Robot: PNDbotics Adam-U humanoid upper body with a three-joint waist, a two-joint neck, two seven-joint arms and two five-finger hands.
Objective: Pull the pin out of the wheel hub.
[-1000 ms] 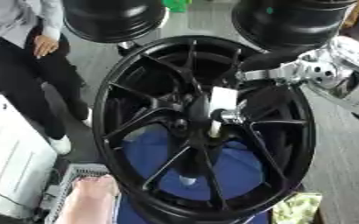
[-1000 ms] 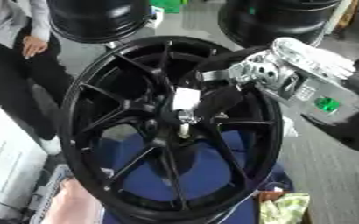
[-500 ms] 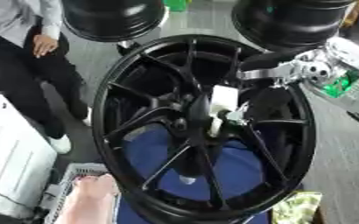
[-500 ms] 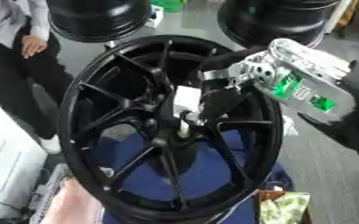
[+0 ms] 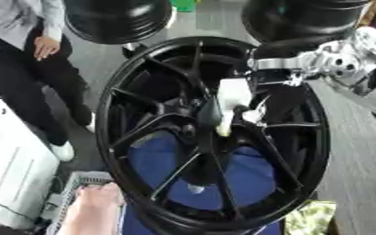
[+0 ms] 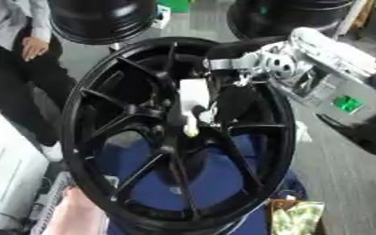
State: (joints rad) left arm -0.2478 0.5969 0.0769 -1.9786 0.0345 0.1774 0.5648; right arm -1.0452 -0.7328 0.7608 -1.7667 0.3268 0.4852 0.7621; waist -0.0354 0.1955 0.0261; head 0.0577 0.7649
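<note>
Our right hand (image 6: 227, 103) curls round the white cylindrical pin (image 5: 229, 103) at the centre of the black spoked alloy wheel hub (image 5: 143, 82), gripping so we can draw it outward; left hand unseen

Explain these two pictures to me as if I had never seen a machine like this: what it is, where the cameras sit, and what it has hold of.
Both pictures come from the two eyes of one camera in a humanoid robot's head, looking down, so they show nearly the same scene. The robot has two arms with fingered hands. Only its right hand shows, on a silver and black arm reaching in from the upper right. It meets a white pin at the middle of a large black spoked wheel hub. Its dark fingers blend with the spokes, so the grip cannot be made out. Blue cloth lies under the hub, and two more black wheels stand behind.
</note>
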